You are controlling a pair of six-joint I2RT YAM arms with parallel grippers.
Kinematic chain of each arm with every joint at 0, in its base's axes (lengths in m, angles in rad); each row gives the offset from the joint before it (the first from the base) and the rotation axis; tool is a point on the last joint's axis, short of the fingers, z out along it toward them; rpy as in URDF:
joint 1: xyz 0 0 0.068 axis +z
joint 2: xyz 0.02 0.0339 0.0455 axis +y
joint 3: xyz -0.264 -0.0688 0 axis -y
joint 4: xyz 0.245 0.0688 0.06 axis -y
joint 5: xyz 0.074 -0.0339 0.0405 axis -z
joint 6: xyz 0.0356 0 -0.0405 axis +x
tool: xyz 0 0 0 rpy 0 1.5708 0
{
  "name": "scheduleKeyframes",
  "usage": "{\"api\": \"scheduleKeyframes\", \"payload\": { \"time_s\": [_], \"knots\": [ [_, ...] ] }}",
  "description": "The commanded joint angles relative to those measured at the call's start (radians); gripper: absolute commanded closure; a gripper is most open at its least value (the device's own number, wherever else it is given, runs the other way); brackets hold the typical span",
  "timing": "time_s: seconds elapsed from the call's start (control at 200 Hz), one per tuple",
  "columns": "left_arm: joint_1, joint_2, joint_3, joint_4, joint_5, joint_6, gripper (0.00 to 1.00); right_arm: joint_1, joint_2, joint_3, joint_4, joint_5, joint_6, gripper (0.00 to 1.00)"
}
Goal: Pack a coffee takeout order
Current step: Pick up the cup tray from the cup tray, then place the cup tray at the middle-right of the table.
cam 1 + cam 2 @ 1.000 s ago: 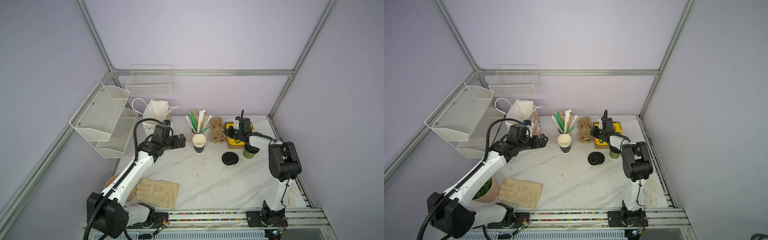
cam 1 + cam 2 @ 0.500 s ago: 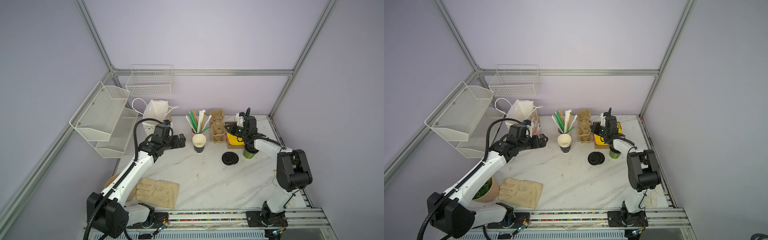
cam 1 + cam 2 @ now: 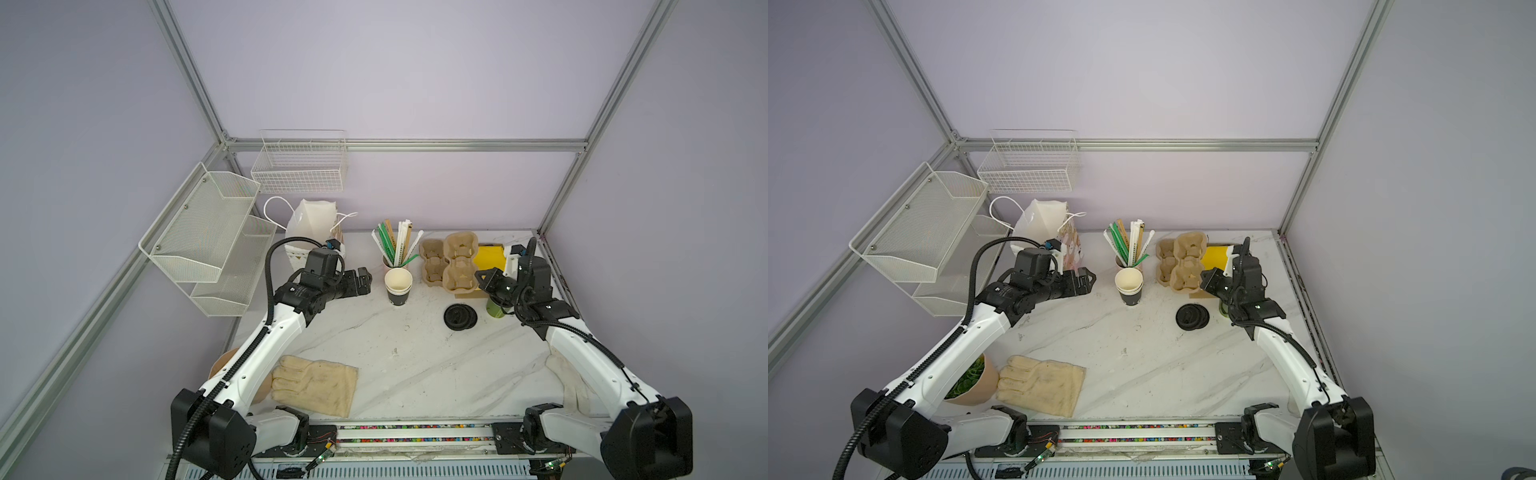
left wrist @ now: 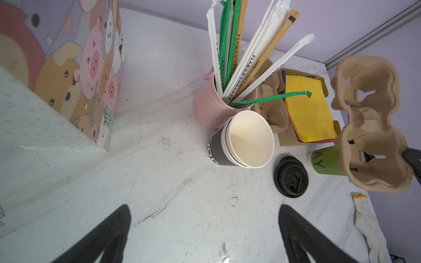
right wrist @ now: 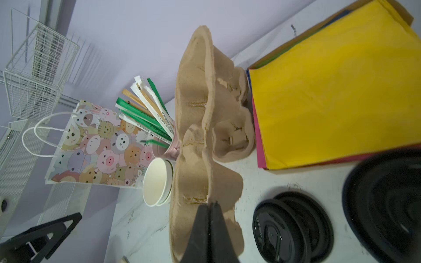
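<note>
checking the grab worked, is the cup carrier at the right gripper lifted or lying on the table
Lifted: the right gripper, shut on the cup carrier rim, holds it tilted, clear of the table.

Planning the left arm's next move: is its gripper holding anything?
No, the left gripper is empty, its jaws wide apart above the table.

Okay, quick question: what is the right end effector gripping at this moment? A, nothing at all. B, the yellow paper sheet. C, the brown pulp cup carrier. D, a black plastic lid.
C: in the right wrist view the right end effector is pinched shut on the rim of the brown pulp cup carrier.
</note>
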Motion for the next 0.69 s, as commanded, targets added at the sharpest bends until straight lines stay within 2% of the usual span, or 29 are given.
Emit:
{"api": "scheduleKeyframes", "payload": {
  "time_s": [0.0, 0.235, 0.39, 0.69],
  "knots": [
    [0.008, -0.033, -0.038, 0.042, 0.022, 0.002, 0.0, 0.0, -0.117, -0.073, -0.159, -0.028, 0.053, 1.0],
    [0.01, -0.028, -0.041, 0.044, 0.028, -0.001, 0.0, 0.003, -0.3, -0.058, -0.494, -0.033, 0.086, 1.0],
    [0.012, -0.028, -0.04, 0.046, 0.029, -0.002, 0.0, 0.002, -0.335, -0.046, -0.694, -0.01, 0.096, 1.0],
    [0.013, -0.032, -0.041, 0.046, 0.02, -0.002, 0.0, 0.003, -0.478, -0.143, -0.814, -0.032, 0.147, 1.0]
  ]
}}
